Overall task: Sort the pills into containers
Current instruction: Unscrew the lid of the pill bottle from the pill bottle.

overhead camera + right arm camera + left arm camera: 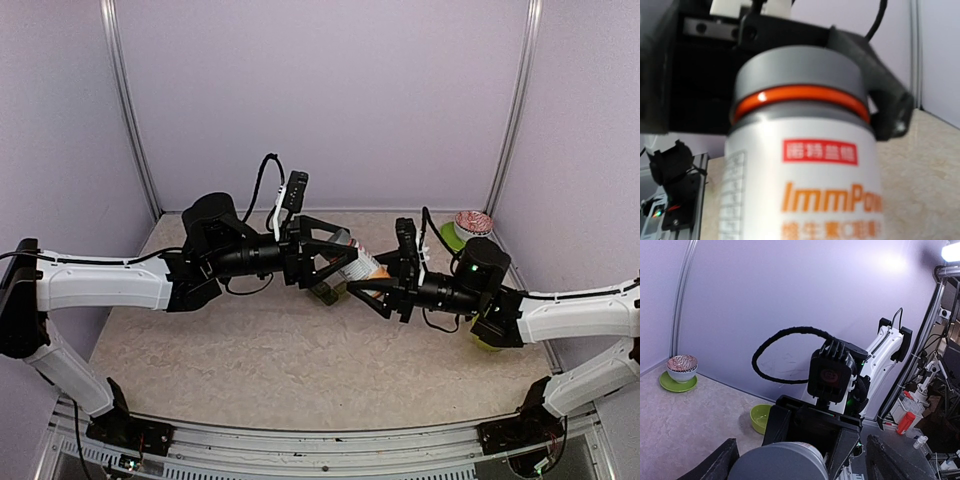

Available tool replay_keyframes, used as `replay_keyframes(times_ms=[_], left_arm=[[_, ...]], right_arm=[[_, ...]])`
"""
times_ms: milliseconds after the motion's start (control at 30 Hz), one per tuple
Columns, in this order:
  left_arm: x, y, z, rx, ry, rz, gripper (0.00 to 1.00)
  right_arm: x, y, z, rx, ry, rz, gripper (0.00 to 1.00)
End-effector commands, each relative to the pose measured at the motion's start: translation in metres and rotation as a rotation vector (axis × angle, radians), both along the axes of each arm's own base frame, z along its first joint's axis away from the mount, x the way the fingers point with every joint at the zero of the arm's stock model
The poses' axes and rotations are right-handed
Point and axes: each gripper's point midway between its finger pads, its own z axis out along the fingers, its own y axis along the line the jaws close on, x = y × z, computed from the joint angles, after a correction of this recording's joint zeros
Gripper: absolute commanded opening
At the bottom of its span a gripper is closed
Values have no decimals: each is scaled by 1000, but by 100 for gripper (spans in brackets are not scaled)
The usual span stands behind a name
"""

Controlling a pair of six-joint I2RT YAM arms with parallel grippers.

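A white pill bottle (pixel 358 266) with orange lettering (pixel 805 200) hangs tilted above mid-table between both arms. My right gripper (pixel 368 284) is shut on its body; its own fingers are hidden behind the bottle in the right wrist view. The grey cap (pixel 775 462) with an orange ring (pixel 800 97) points toward my left gripper (pixel 343 262). Those jaws stand open around the cap, with a gap showing on its right side. No loose pills show. A dark green pill box sits on the table just under the bottle.
A patterned bowl (pixel 473 222) on a green saucer (pixel 450 237) stands at the back right corner. A green bowl (pixel 487 343) peeks out under my right arm. Lilac walls close the table on three sides.
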Motion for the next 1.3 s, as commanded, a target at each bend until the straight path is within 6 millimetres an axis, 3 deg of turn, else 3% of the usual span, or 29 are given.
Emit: replay_keyframes(times_ms=[0, 833, 933, 1033, 1267], left_arm=[[-4, 4, 9, -26, -18, -12, 82], [3, 14, 9, -48, 7, 14, 66], [3, 14, 10, -48, 7, 10, 74], [4, 14, 8, -44, 6, 15, 97], [7, 18, 11, -54, 1, 38, 99]], right_arm=[[10, -12, 15, 34, -35, -80, 4], [10, -15, 17, 17, -55, -76, 5], [6, -14, 18, 23, -64, -48, 4], [1, -13, 23, 38, -72, -18, 4], [-6, -6, 22, 44, -64, 42, 4]])
